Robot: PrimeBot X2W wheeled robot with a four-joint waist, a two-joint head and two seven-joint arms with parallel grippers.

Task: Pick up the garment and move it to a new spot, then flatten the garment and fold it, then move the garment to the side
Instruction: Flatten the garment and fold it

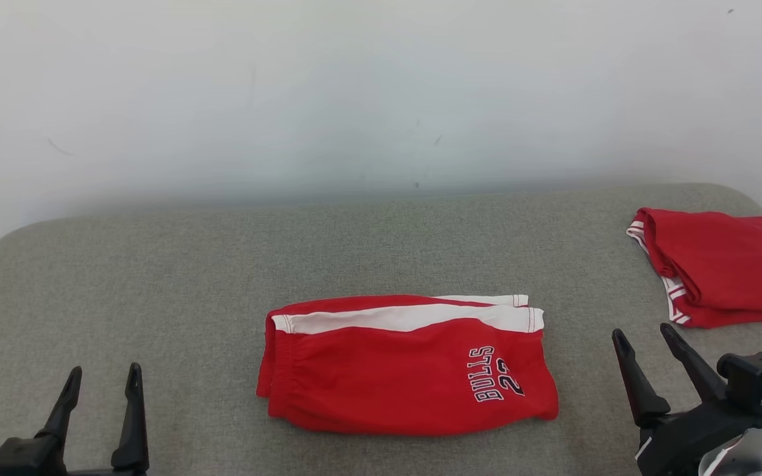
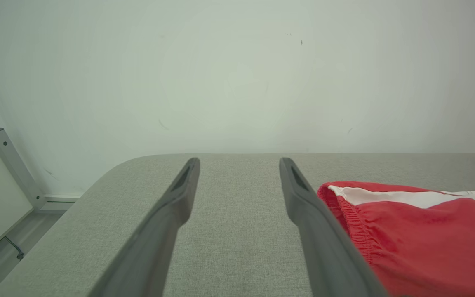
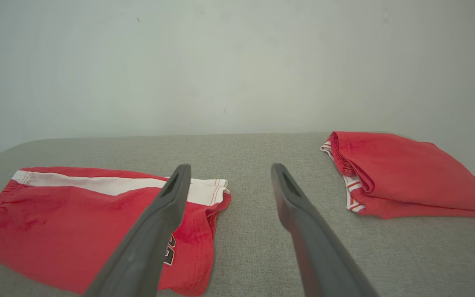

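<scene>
At the middle of the grey woven-fabric table top [image 1: 156, 277], nearer its front edge than its back, lie the folded red cloth shorts [image 1: 407, 370] with a white stripe and dark lettering, flat and touched by neither gripper. Bare grey surface runs wide to their left, up to the rounded far-left corner. A narrower bare band parts them from a second folded red garment with white trim [image 1: 718, 264], which lies well apart by the far-right corner. The left gripper [image 1: 104, 370] hovers at the front left near the shorts' elastic waistband, its two dark fingers spread and empty. The right gripper [image 1: 642, 332] hovers at the front right, also spread and empty. A pale wall [image 1: 354, 99] closes the far edge. The head view's right border cuts off the second garment. In the right wrist view a finger covers part of the lettering.
</scene>
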